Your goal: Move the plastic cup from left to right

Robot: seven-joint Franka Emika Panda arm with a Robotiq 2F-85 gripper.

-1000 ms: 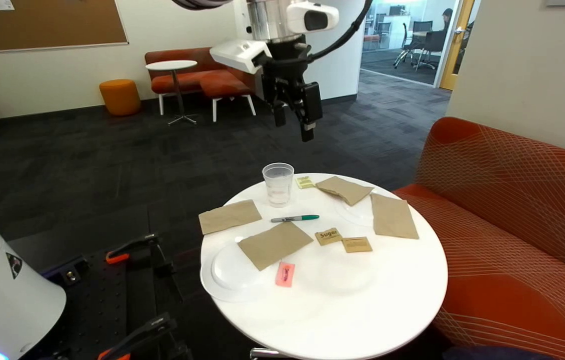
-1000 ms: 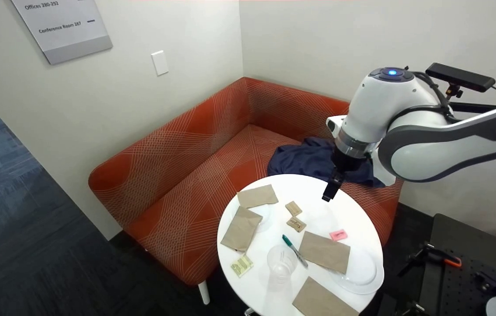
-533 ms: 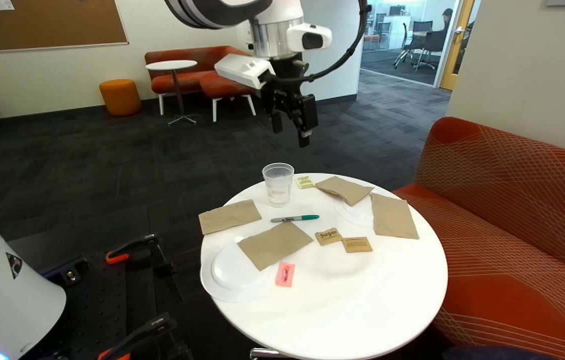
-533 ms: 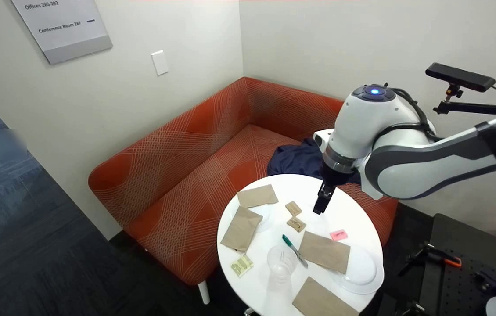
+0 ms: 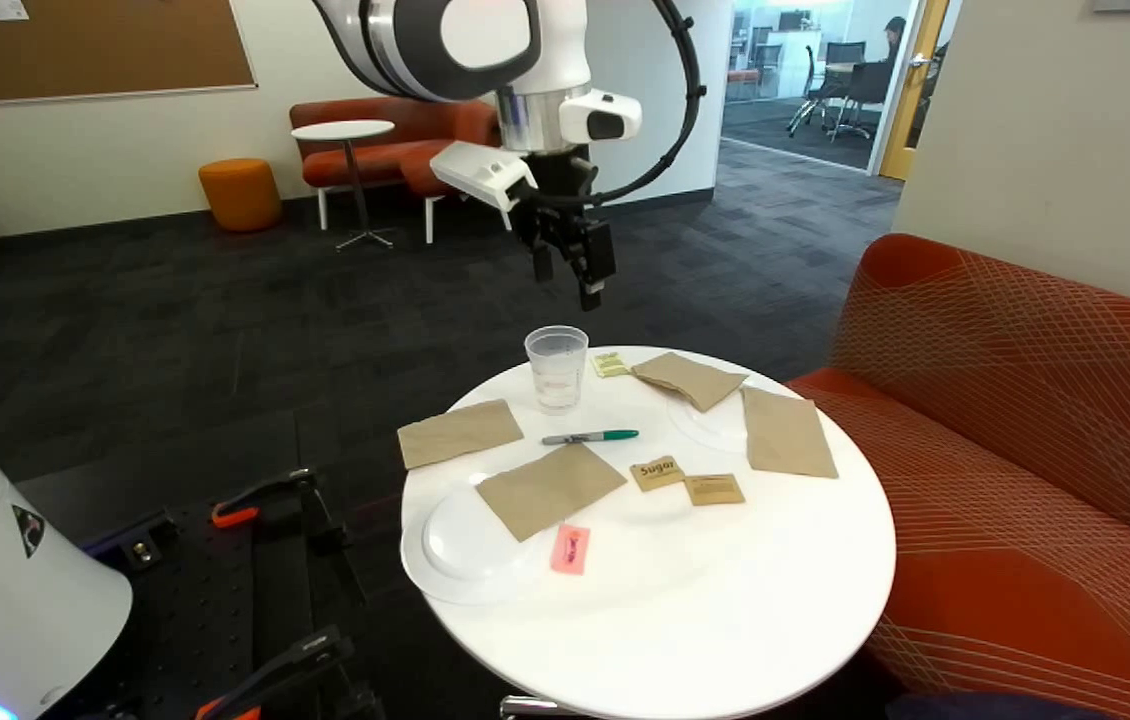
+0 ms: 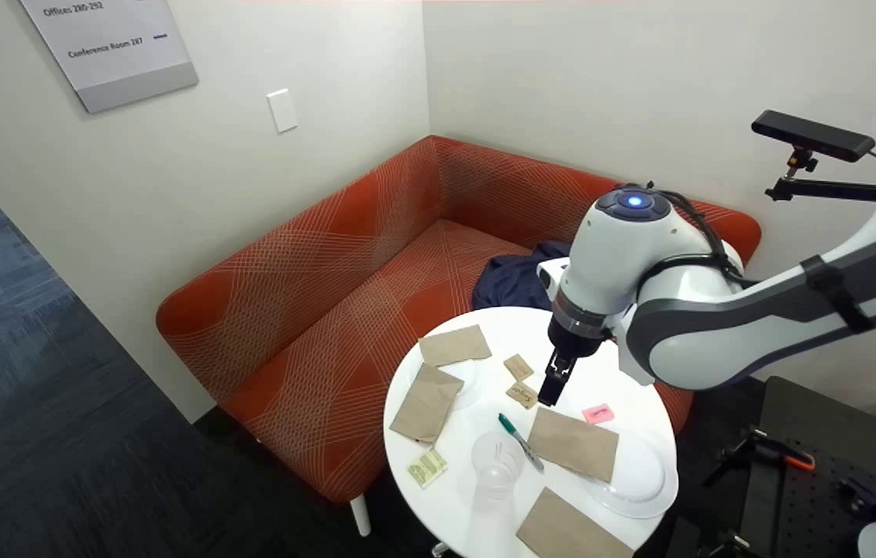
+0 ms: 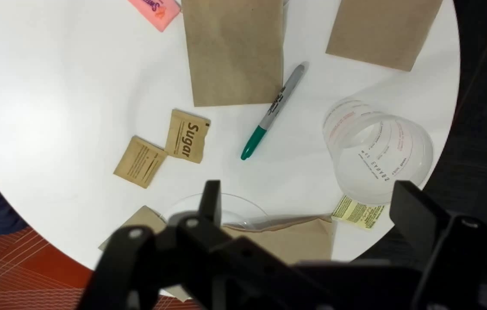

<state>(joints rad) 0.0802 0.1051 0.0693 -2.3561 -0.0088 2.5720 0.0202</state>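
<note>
The clear plastic cup (image 5: pixel 556 370) stands upright on the white round table (image 5: pixel 725 610), near its edge. It also shows in an exterior view (image 6: pixel 497 463) beside the marker. In the wrist view the cup (image 7: pixel 381 159) is at the right, close to the table edge, its rim partly behind the right finger. My gripper (image 5: pixel 566 285) is open and empty, well above the table and apart from the cup. In the wrist view its fingers (image 7: pixel 307 191) are spread wide. In an exterior view the fingertips (image 6: pixel 548 399) appear over the sugar packets' side of the table.
A green-capped marker (image 7: pixel 273 113) lies beside the cup. Brown paper pieces (image 5: pixel 552 490), sugar packets (image 5: pixel 658 472), a pink packet (image 5: pixel 570 549), a yellow packet (image 6: pixel 427 468) and clear lids (image 6: pixel 634 473) lie around. A red sofa (image 6: pixel 376 310) borders the table.
My arm has moved lower and toward the cup, going left and down in both exterior views. The gripper stays open. The cup and the other table items have not moved.
</note>
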